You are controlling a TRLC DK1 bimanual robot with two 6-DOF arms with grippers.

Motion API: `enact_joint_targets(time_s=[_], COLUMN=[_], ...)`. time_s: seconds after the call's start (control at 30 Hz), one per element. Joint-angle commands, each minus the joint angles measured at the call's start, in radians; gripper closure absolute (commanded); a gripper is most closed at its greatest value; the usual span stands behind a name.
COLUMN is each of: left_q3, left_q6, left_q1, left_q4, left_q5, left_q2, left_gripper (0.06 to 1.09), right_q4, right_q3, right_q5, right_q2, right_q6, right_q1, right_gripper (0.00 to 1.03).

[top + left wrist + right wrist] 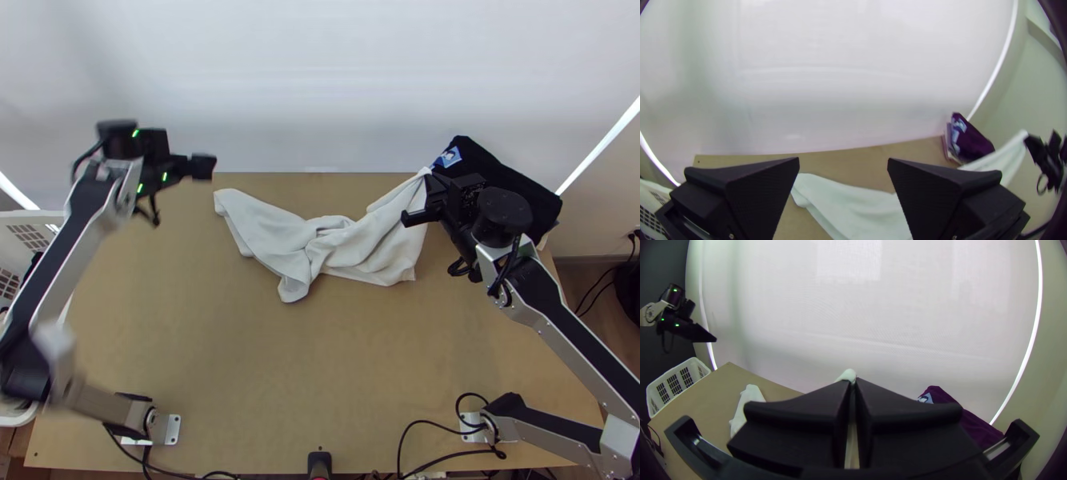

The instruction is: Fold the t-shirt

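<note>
The white t-shirt [344,244] lies bunched and twisted across the table's far half, its right part lifted. My right gripper [424,196] is shut on the raised far right corner of the t-shirt; in the right wrist view a tip of white cloth [848,374] pokes out between the fingers of my right gripper [853,386]. My left gripper [204,166] hangs over the far left of the table, left of and apart from the cloth's left end. In the left wrist view my left gripper [843,164] stands open, with the t-shirt [853,204] below and beyond it.
A stack of dark folded cloth [520,184] with a blue and white patch sits at the table's far right corner, beside my right gripper. A white basket [32,220] stands off the table's left edge. Cables [436,424] lie along the near edge.
</note>
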Motion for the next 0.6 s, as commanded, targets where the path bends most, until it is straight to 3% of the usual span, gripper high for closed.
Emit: enact_joint_targets(time_s=[0.0,0.23,0.3,0.4,0.57], left_q3=[-0.19,-0.502,-0.582,-0.683,-0.78], left_q6=[0.257,0.511,0.541,0.536,0.432], left_q1=[-0.036,-0.154,-0.233,-0.374,-0.607], left_q4=[-0.035,-0.119,-0.113,-0.096,-0.056], left_q5=[0.013,0.015,-0.039,-0.135,-0.263], left_q2=[-0.169,-0.46,-0.515,-0.575,-0.597], left_gripper=[0.12,0.12,0.12,0.12,0.13], right_q4=[0.022,0.022,0.022,0.022,0.022], right_q3=[0.011,0.01,0.01,0.007,-0.007], right_q5=[0.011,0.011,0.011,0.01,0.01], right_q2=[0.006,-0.003,-0.005,-0.011,-0.02], right_q6=[0.011,0.019,0.019,0.02,0.026], right_q1=[0.01,0.012,0.013,0.015,0.02], right_gripper=[1.0,1.0,1.0,1.0,1.0])
